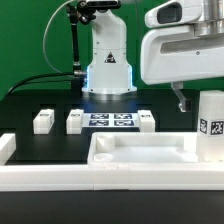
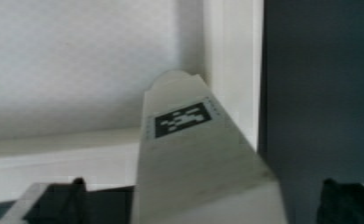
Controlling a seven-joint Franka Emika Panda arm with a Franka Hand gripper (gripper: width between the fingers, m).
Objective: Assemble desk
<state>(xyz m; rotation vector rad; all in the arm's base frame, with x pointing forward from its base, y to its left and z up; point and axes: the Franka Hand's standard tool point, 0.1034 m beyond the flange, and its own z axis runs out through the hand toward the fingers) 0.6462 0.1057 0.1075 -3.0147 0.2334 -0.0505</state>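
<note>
Inside end effector point(image 2: 200, 198) | leg post point(image 2: 198, 125) upright | gaps both sides

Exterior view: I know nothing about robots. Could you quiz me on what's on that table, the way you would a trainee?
1. Starting from the leg at the exterior view's left, how many legs lie in the row beyond the tabletop?
2. True or false: the gripper is clamped on the upright leg.
3. The upright leg stands at the tabletop's: A) exterior view's right end, B) exterior view's left end, C) middle.

Key: 1. Three, the others here and here. 2. False: in the wrist view both fingers stand apart from it. 3. A.
</note>
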